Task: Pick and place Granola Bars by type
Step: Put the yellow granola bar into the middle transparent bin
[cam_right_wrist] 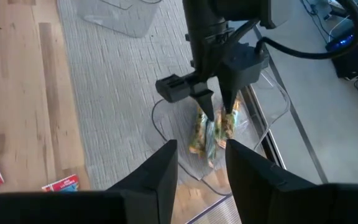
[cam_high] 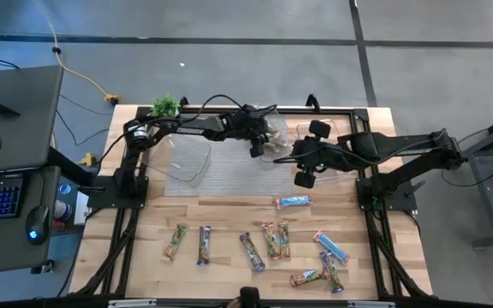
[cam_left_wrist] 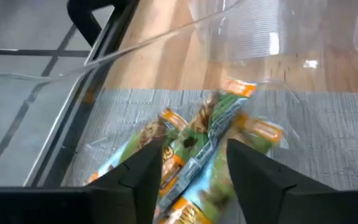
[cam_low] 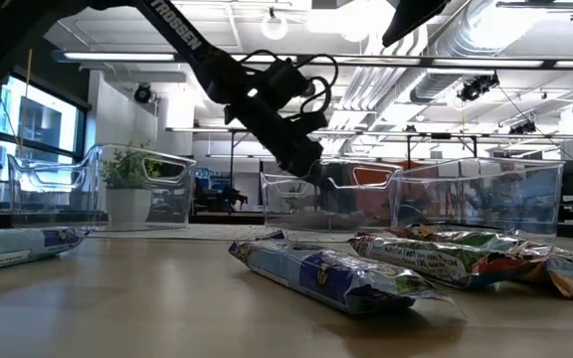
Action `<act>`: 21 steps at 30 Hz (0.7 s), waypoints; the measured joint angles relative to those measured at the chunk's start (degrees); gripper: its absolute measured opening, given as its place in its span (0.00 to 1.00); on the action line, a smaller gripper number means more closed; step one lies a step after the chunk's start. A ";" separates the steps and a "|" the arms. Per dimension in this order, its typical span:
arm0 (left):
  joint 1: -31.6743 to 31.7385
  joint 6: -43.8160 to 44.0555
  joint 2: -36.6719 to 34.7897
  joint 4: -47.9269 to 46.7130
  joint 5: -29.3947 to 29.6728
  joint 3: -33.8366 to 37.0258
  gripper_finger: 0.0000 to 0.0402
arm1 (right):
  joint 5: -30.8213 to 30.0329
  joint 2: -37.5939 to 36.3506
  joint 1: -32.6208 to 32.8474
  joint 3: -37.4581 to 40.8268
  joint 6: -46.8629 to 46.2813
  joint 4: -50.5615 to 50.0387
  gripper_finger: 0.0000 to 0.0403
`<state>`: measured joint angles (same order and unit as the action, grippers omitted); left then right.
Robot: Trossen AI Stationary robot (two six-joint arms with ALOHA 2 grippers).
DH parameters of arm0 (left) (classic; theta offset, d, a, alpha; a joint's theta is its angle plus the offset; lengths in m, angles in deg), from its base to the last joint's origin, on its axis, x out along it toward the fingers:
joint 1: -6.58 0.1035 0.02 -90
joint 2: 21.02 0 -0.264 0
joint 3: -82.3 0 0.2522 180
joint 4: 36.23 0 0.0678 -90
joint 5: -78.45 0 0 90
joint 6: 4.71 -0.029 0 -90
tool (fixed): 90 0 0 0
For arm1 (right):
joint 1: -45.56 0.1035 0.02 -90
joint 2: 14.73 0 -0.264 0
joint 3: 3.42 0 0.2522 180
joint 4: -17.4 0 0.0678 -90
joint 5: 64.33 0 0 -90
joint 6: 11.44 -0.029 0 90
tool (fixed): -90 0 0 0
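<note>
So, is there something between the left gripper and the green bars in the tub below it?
Nothing visible. The left gripper hangs open directly over the green granola bars inside the clear tub, and the tub is open on top. The right gripper waits nearby, also open.

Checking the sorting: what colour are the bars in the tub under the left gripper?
Green with orange, clearest in the left wrist view: bars, left gripper.
</note>
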<state>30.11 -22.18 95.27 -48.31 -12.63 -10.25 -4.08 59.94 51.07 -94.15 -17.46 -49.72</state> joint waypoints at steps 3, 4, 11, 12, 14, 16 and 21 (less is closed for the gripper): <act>-0.35 -0.03 -0.15 0.79 1.74 0.07 0.50 | 0.10 0.00 0.00 0.00 0.00 0.30 0.29; -0.50 0.08 -0.54 0.75 1.86 0.07 0.52 | 0.26 0.00 0.00 0.00 -0.02 0.46 0.29; -2.56 -0.93 -7.51 -1.15 1.92 0.06 0.56 | 0.57 0.02 0.00 0.00 -0.16 0.65 0.29; -3.00 -1.52 -8.84 -2.53 1.96 0.05 0.56 | 0.56 0.02 0.00 0.00 -0.18 0.77 0.29; -3.79 -2.67 -12.03 -6.76 1.99 0.06 0.56 | 0.69 0.02 0.00 0.00 -0.38 0.80 0.29; -4.78 -3.67 -15.34 -12.25 2.14 0.04 0.56 | 0.74 0.02 0.00 0.00 -1.22 0.80 0.29; -7.10 -2.57 -23.74 -31.40 4.96 0.04 0.56 | 0.78 0.04 0.00 0.00 -1.53 0.85 0.29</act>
<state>23.01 -24.76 71.54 -79.71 -7.67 -10.20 -3.30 59.98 51.07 -94.15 -18.99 -48.87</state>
